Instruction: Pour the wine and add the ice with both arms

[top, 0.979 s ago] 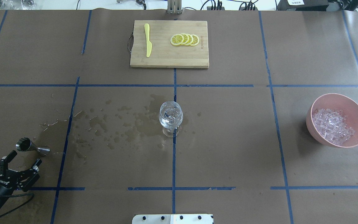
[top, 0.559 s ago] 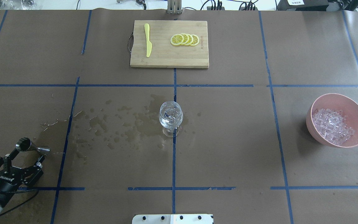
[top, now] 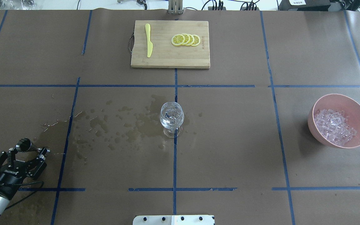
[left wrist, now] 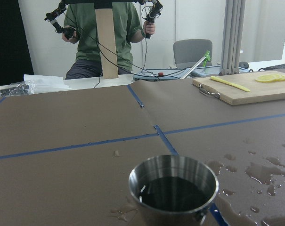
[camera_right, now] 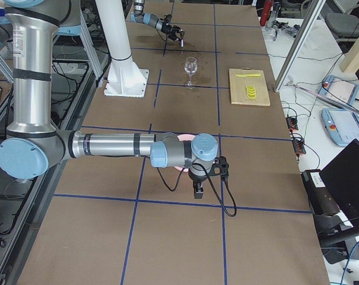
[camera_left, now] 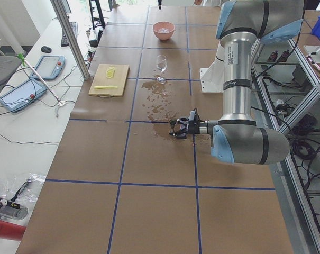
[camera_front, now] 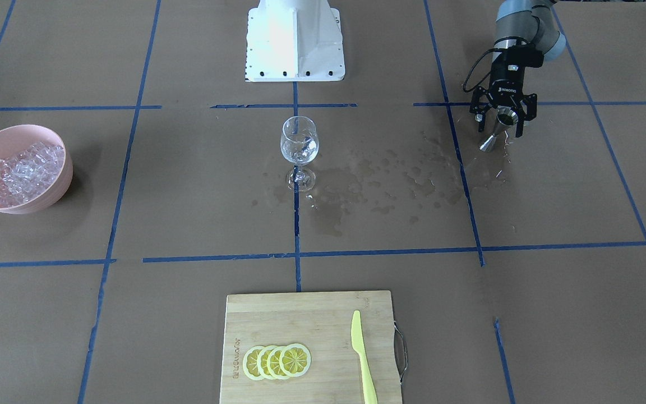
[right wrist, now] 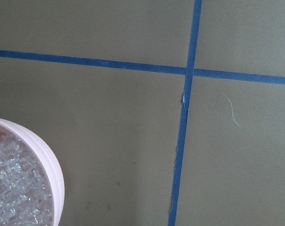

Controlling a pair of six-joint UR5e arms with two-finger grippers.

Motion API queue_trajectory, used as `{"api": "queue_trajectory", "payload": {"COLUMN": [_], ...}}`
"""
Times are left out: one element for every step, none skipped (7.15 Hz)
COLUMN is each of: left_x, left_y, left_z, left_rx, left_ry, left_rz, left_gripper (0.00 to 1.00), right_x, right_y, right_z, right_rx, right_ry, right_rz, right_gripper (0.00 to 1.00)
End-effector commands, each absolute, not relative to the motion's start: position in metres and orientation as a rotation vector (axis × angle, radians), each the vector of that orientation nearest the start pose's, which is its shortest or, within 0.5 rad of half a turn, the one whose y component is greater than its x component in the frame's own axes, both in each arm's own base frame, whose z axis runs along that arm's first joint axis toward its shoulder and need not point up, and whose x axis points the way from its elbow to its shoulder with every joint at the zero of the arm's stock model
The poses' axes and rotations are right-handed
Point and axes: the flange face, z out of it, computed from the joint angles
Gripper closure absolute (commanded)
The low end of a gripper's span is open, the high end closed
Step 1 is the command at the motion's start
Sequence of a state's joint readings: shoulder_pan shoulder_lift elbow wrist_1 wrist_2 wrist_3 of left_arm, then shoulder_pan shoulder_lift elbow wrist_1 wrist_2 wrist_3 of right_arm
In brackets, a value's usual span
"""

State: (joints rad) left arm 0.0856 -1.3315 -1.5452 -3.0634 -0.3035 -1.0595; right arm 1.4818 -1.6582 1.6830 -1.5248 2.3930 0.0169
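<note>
My left gripper (top: pixel 27 152) is open, low over the table at the near left. Its fingers stand on either side of an upright steel jigger (top: pixel 24 145). The front-facing view (camera_front: pixel 499 126) shows the same. In the left wrist view the jigger (left wrist: pixel 173 188) holds dark-looking liquid. A wine glass (top: pixel 172 115) stands at the table's middle with something clear in it. A pink bowl (top: pixel 311 122) of ice cubes (top: pixel 334 123) sits at the right. My right gripper (camera_right: pixel 197 193) hangs by the bowl; it is open. Its wrist view shows the bowl's rim (right wrist: pixel 55 181) and ice (right wrist: pixel 15 188).
Wet patches (top: pixel 136 125) spread over the brown paper between the jigger and the glass. A wooden cutting board (top: pixel 170 59) with lemon slices (top: pixel 185 40) and a yellow knife (top: pixel 148 40) lies at the far middle. The white pedestal (camera_front: pixel 295 39) stands at the near edge.
My left gripper has moved forward to the jigger; its open fingers now flank it. The glass, bowl and board have not moved.
</note>
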Motion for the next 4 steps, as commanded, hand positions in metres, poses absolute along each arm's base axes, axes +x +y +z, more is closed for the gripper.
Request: {"api": "queue_trajectory", "payload": {"left_x": [0.3587,0.3612,0.3635,0.3637], "left_y": [-0.199,-0.1987,-0.1984,-0.1983], "left_z": [0.6037,0.6014,0.6,0.5966], "left_rx": [1.253,1.249,1.236,1.234], "left_ry": [0.762,0.773,0.789,0.796], "left_rz": [-0.274,-0.278,-0.273,-0.277], "left_gripper": [0.19,0.31,0.39,0.49], "right_x": [0.0193,0.0193,0.0193,0.0193], "right_y": [-0.4627,-0.4627,-0.4627,-0.4627], "right_z": [0.6376,0.6376,0.6376,0.6376], "right_rx": [0.022,0.022,0.022,0.022], "right_ry": [-0.824,-0.824,-0.824,-0.824], "right_rz": [-0.096,-0.096,-0.096,-0.096], "right_gripper": [0.0,0.0,0.0,0.0]}}
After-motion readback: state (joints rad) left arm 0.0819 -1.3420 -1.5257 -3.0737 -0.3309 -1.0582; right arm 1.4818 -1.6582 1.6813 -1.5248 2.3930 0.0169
